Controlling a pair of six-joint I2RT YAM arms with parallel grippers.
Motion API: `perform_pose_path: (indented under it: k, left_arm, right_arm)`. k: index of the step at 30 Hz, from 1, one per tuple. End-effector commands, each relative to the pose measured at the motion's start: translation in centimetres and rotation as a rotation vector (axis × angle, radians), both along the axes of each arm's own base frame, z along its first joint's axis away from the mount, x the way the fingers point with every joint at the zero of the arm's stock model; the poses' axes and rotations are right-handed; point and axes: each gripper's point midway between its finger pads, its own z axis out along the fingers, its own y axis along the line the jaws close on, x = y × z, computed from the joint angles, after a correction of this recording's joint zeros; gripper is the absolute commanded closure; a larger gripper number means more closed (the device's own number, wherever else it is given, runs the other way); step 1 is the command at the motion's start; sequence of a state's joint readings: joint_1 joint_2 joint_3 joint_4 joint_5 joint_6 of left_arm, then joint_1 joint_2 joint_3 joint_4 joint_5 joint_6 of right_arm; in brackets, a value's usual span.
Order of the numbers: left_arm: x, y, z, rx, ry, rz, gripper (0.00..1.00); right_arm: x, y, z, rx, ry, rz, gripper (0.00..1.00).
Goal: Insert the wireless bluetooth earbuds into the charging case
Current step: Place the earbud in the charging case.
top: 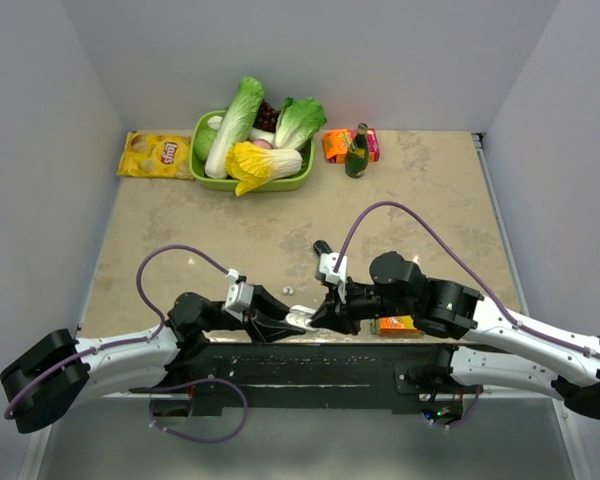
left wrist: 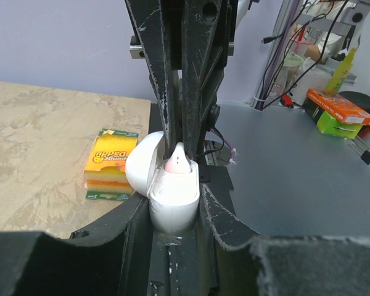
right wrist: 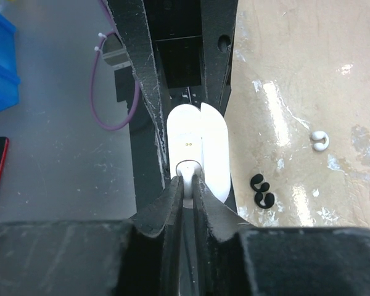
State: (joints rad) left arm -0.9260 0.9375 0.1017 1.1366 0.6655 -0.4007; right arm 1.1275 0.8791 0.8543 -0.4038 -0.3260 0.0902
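A white charging case stands with its lid swung open to the back, and my left gripper is shut on its body. One white earbud sits at the near socket of the case, and my right gripper is shut on it from above. The far socket shows its two contact pins. In the top view both grippers meet at the near table edge. A black pair of earbuds and another white earbud lie loose on the table.
A sponge pack lies close to the case, under the right arm. A small black object sits mid-table. At the back are a green basket of vegetables, a chips bag, a green bottle and an orange packet.
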Motion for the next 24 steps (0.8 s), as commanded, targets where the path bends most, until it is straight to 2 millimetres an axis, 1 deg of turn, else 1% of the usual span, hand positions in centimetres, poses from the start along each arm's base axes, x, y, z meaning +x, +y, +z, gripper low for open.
perform_pose_path:
  k: [1,4,6,7,8,12,13,14,15,16,17,18,19,20,21,22,23,24]
  left_arm:
    - [0.1,0.0,3.9,-0.116,-0.093,0.012,1.0]
    - [0.2,0.0,3.7,-0.112,-0.091,0.017,1.0]
    - [0.2,0.0,3.7,-0.11,-0.088,0.018,1.0]
    - [0.2,-0.1,3.6,-0.109,-0.087,0.02,1.0]
    - [0.3,-0.1,3.6,-0.108,-0.085,0.022,1.0]
    - [1.1,-0.1,2.8,-0.087,-0.066,0.068,1.0]
    - [1.2,-0.1,2.4,-0.079,-0.066,0.077,1.0]
    - [1.4,0.0,2.2,-0.075,-0.061,0.085,1.0]
    - [1.6,0.1,1.8,-0.071,-0.052,0.103,1.0]
    - [1.6,0.2,1.7,-0.073,-0.052,0.108,1.0]
    - [1.7,0.2,1.7,-0.072,-0.05,0.112,1.0]
    - [1.7,0.3,1.5,-0.069,-0.044,0.116,1.0]
    - [1.7,0.4,1.6,-0.074,-0.044,0.12,1.0]
    - [1.8,0.4,1.5,-0.074,-0.043,0.124,1.0]
    - [1.8,0.5,1.3,-0.071,-0.037,0.126,1.0]
    - [1.7,0.6,1.4,-0.074,-0.036,0.129,1.0]
    - [1.7,0.6,1.5,-0.076,-0.035,0.13,1.0]
    - [1.7,0.8,1.2,-0.07,-0.028,0.134,1.0]
  right_arm:
    - [0.6,-0.2,1.1,0.034,-0.02,-0.047,0.82]
    - [0.6,-0.2,1.7,0.051,-0.022,-0.055,0.72]
    - [0.7,-0.2,2.0,0.062,-0.024,-0.06,0.69]
    - [0.7,-0.3,2.3,0.069,-0.027,-0.065,0.66]
    - [0.8,-0.3,2.5,0.073,-0.028,-0.067,0.64]
    - [1.2,-1.2,4.9,0.14,-0.062,-0.117,0.58]
    - [1.7,-2.3,6.7,0.193,-0.099,-0.171,0.57]
    - [2.1,-3.0,7.4,0.218,-0.111,-0.215,0.57]
    - [2.7,-3.6,8.5,0.266,-0.113,-0.272,0.55]
    - [3.1,-5.0,9.4,0.319,-0.13,-0.334,0.53]
    - [4.8,-6.2,9.7,0.336,-0.147,-0.453,0.53]
    - [5.7,-7.0,9.8,0.361,-0.131,-0.536,0.52]
    - [6.5,-7.6,8.7,0.346,-0.122,-0.605,0.52]
    - [7.9,-8.1,7.8,0.32,-0.125,-0.699,0.52]
    - [8.3,-8.0,6.8,0.298,-0.098,-0.73,0.52]
    - [8.6,-7.6,5.4,0.266,-0.084,-0.747,0.51]
    - [9.1,-6.7,3.7,0.212,-0.069,-0.757,0.5]
    - [9.2,-5.7,3.3,0.225,-0.041,-0.744,0.5]
